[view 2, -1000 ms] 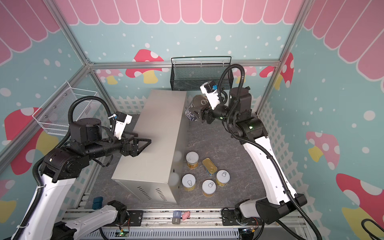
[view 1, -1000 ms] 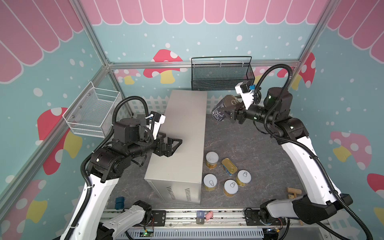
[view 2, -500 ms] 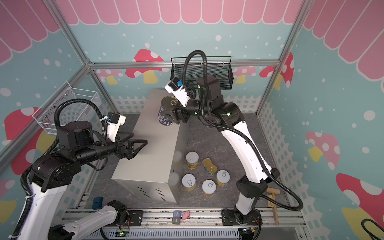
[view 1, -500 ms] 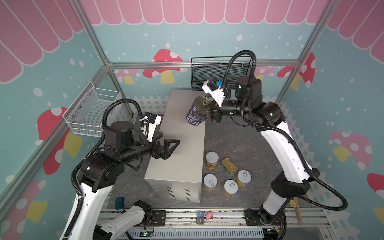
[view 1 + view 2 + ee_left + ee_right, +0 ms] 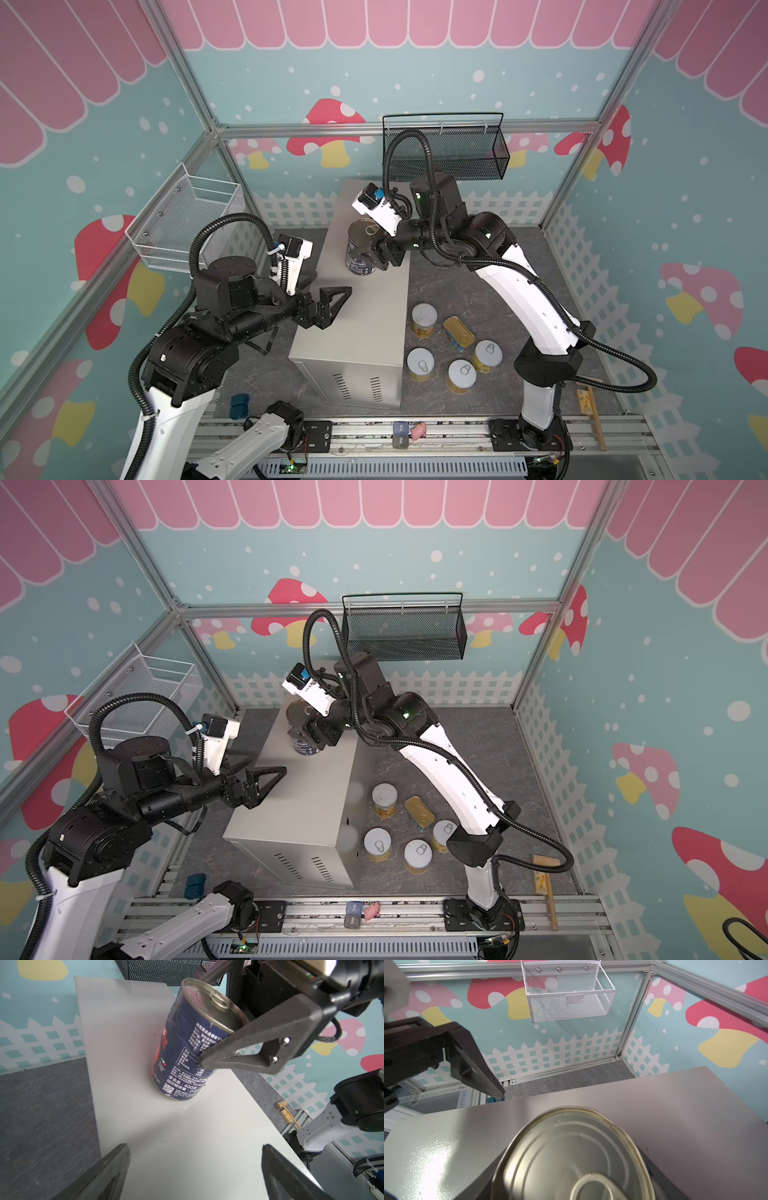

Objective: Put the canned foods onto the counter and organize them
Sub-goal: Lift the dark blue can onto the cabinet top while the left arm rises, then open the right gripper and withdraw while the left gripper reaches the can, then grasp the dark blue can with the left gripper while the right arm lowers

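beige counter [image 5: 357, 332] on grey floor [image 5: 457, 299] between mushroom-print walls [image 5: 685, 208]

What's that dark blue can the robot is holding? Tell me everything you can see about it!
The navy can is a tall metal tin with a dark blue label, small white print, a red mark and a QR code. Its silvery lid has a ring pull. The right gripper clamps its sides. It leans a little, with its bottom down on the top of the counter, toward the far end. Whether it rests there fully is unclear.
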Motion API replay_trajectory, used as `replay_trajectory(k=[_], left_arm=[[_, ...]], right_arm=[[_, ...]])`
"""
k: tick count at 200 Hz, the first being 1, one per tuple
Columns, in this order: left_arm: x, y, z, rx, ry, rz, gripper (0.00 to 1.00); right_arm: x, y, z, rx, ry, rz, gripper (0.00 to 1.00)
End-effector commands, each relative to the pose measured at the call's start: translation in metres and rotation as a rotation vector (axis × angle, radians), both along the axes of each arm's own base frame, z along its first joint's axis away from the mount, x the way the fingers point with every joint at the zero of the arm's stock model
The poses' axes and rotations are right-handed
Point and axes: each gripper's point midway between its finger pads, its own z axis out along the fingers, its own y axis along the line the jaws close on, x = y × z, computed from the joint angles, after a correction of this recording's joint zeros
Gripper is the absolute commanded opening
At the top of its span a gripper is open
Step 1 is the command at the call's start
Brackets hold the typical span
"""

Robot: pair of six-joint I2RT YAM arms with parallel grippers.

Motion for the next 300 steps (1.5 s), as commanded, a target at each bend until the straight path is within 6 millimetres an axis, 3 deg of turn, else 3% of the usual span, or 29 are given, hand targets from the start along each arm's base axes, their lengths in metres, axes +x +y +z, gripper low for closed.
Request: replay_trajectory(k=[1, 41, 101, 107, 134, 159, 191, 221, 250, 300], left_arm=[[-0.001, 0.002, 0.001, 0.023, -0.035, 0.002, 1.00], [0.004, 0.005, -0.003, 0.031, -0.032, 0.023, 1.00], [0.007, 0.011, 0.002, 0.043, -0.054, 0.058, 1.00], [0.007, 0.011, 0.002, 0.044, -0.053, 0.058, 1.00], [0.011, 0.009, 0.003, 0.043, -0.047, 0.058, 1.00], [0.016, 0.009, 0.002, 0.056, -0.044, 0.067, 1.00], [0.027, 0.011, 0.001, 0.090, -0.041, 0.094, 1.00], [0.038, 0.005, 0.003, 0.093, -0.031, 0.087, 1.00], [0.052, -0.006, 0.011, 0.070, -0.046, 0.065, 0.98], [0.072, -0.024, 0.024, 0.042, -0.085, 0.018, 0.88]], right_arm=[[0.001, 0.014, 0.010, 0.038, -0.049, 0.012, 0.64], [0.002, 0.017, 0.017, 0.059, -0.069, -0.004, 0.77], [-0.007, 0.012, 0.055, 0.161, -0.139, 0.017, 0.96], [-0.015, 0.001, 0.074, 0.195, -0.170, 0.013, 0.96], [-0.017, -0.020, 0.100, 0.230, -0.233, -0.051, 0.99], [-0.012, -0.053, 0.114, 0.213, -0.296, -0.187, 0.99], [0.002, -0.109, 0.095, 0.114, -0.357, -0.435, 0.99], [-0.009, -0.155, 0.080, 0.119, -0.386, -0.553, 0.99], [-0.030, -0.171, 0.054, 0.145, -0.363, -0.523, 0.99], [-0.057, -0.171, -0.008, 0.123, -0.266, -0.407, 0.99]])
